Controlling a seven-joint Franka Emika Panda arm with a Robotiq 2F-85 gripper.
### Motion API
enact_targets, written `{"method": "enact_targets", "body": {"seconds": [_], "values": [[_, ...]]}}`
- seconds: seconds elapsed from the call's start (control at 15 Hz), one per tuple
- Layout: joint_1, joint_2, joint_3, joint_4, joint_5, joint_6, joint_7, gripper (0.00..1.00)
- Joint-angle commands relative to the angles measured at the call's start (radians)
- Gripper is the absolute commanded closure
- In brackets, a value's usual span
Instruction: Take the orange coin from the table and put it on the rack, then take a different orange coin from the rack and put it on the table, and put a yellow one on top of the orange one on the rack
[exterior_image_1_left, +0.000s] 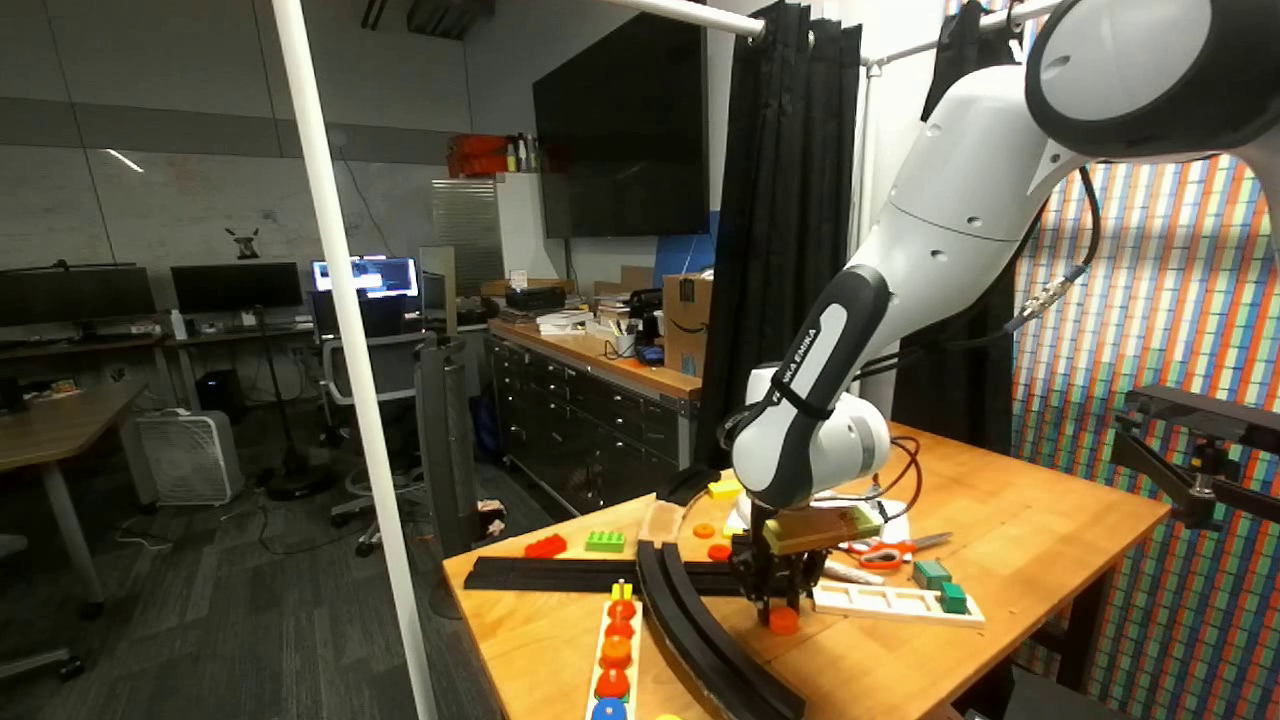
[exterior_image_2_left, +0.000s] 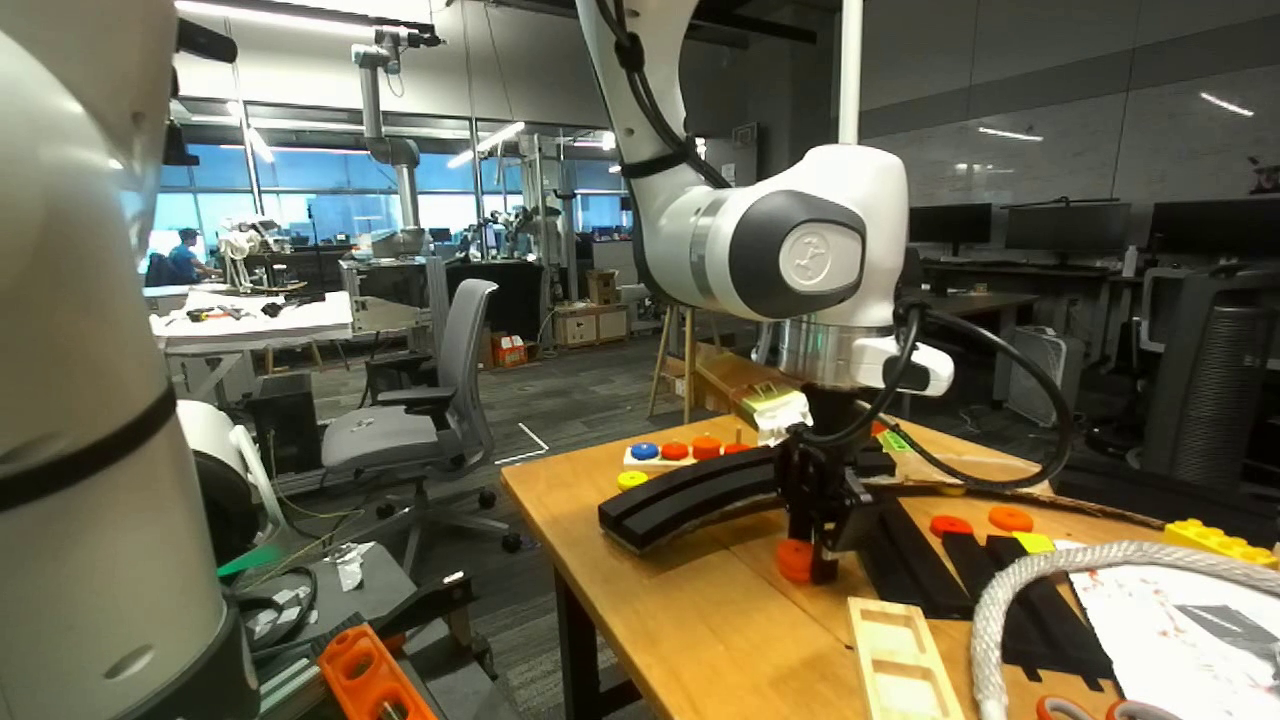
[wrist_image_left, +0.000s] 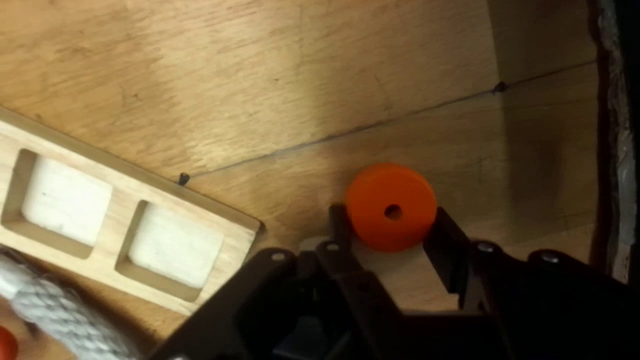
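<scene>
My gripper (exterior_image_1_left: 779, 606) points down over the wooden table (exterior_image_1_left: 535, 640), its fingertips low. In the wrist view the gripper (wrist_image_left: 390, 220) is closing on a round orange coin (wrist_image_left: 377, 192) with a small centre hole; both fingertips touch its sides. The coin also shows in both exterior views (exterior_image_1_left: 785, 622) (exterior_image_2_left: 794, 560). I cannot tell whether it touches the table. A light wooden peg rack (exterior_image_2_left: 656, 464) holds blue, red and orange discs, one orange (exterior_image_1_left: 616, 653). A yellow disc (exterior_image_2_left: 632, 480) lies beside it. The long black curved strip (exterior_image_1_left: 690, 630) shows no discs.
A wooden tray with square compartments (wrist_image_left: 116, 227) lies beside the gripper. A white rope (wrist_image_left: 65, 315) and scissors (exterior_image_1_left: 885, 553) lie behind. Another orange disc (exterior_image_2_left: 1010, 519) and a red disc (exterior_image_2_left: 951, 526) lie near straight black strips (exterior_image_1_left: 560, 574). Green blocks (exterior_image_1_left: 931, 574) sit by the tray.
</scene>
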Motion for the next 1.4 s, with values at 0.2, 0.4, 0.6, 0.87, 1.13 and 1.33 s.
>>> {"method": "enact_targets", "body": {"seconds": [0.2, 0.4, 0.6, 0.87, 1.13, 1.33], "values": [[0.027, -0.034, -0.03, -0.02, -0.046, 0.016, 0.053, 0.75], [0.04, -0.063, -0.05, -0.026, -0.09, -0.005, 0.083, 0.75], [0.045, -0.099, -0.06, -0.024, -0.137, -0.033, 0.096, 0.76], [0.043, -0.142, -0.037, 0.013, -0.189, -0.091, 0.065, 0.76], [0.043, -0.153, 0.013, 0.093, -0.182, -0.152, -0.004, 0.76], [0.049, -0.115, 0.054, 0.189, -0.161, -0.199, -0.064, 0.76]]}}
